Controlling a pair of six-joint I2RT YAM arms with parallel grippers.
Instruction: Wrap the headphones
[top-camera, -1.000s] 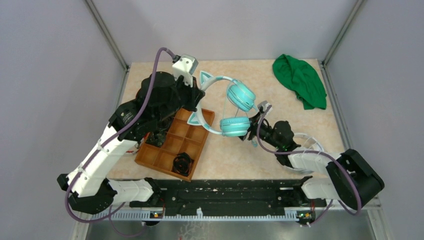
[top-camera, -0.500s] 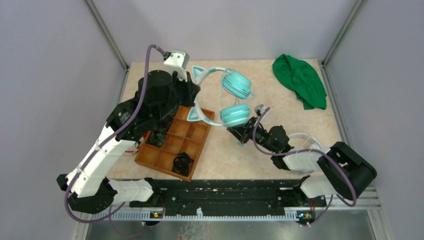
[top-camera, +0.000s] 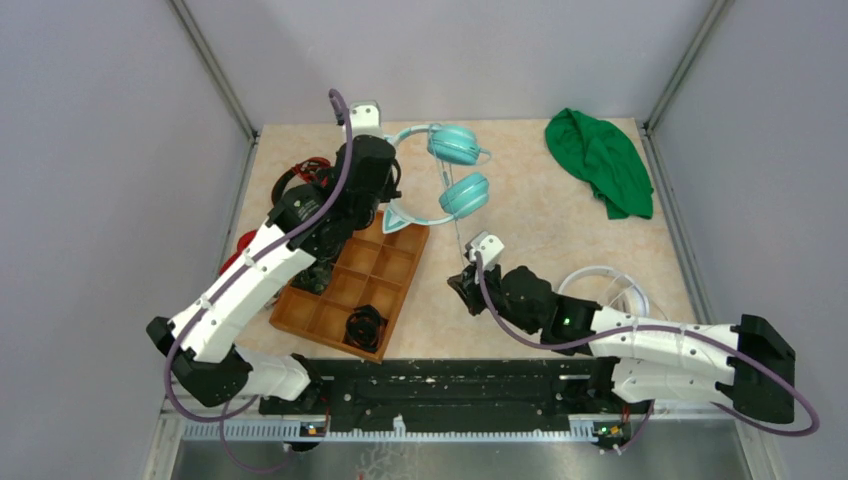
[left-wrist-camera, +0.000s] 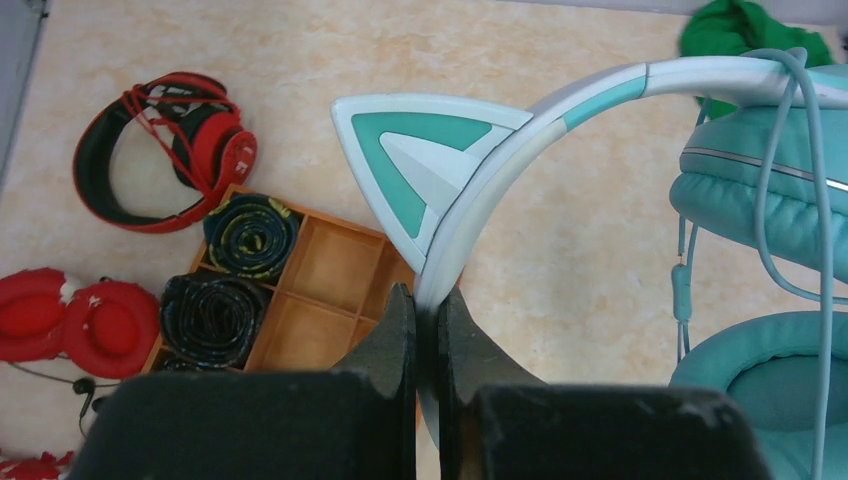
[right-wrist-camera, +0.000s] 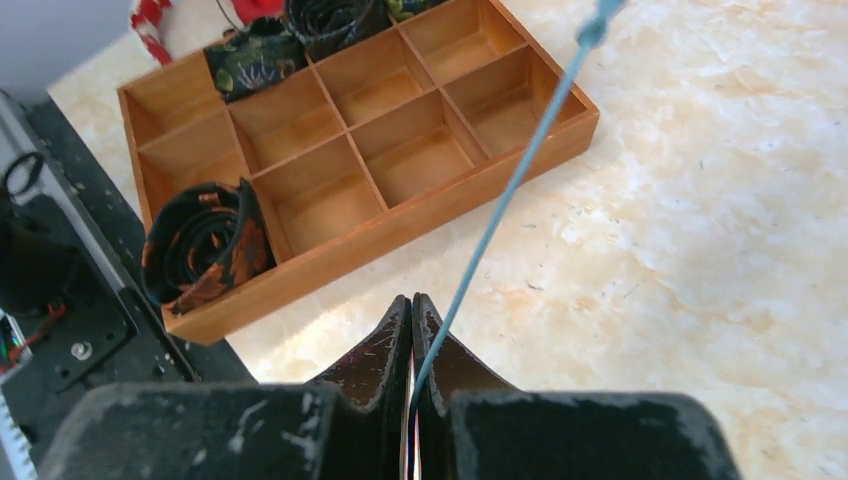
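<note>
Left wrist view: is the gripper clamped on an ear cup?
No, the left gripper is shut on the headband of the headphones, below a cat ear.

Bright, even light falls from overhead; in the sharp top view the pale surface shows only faint, soft-edged shadows beneath the arms. In the wrist views the left tool and right tool sit close to the lens as dark, slightly soft masses with little detail. The headphones' thin cable blurs toward the upper edge of the right wrist view.
</note>
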